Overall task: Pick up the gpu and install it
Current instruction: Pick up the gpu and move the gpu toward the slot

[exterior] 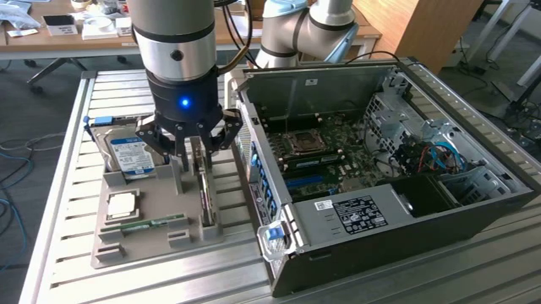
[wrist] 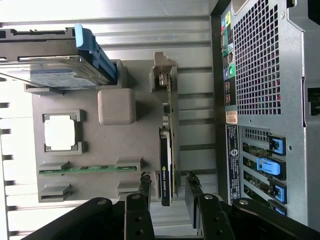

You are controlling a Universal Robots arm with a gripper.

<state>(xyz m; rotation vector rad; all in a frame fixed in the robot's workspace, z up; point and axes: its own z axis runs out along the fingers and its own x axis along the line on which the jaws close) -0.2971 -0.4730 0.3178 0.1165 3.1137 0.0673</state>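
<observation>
Exterior high oblique, wrist close overhead, tray shared

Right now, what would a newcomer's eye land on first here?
The arm's gripper, jaws open, is poised over the gpu standing on edge in the grey parts tray. On the exterior view's right, the open computer case shows its motherboard. A hard drive with a blue-white label also sits in the tray.
</observation>
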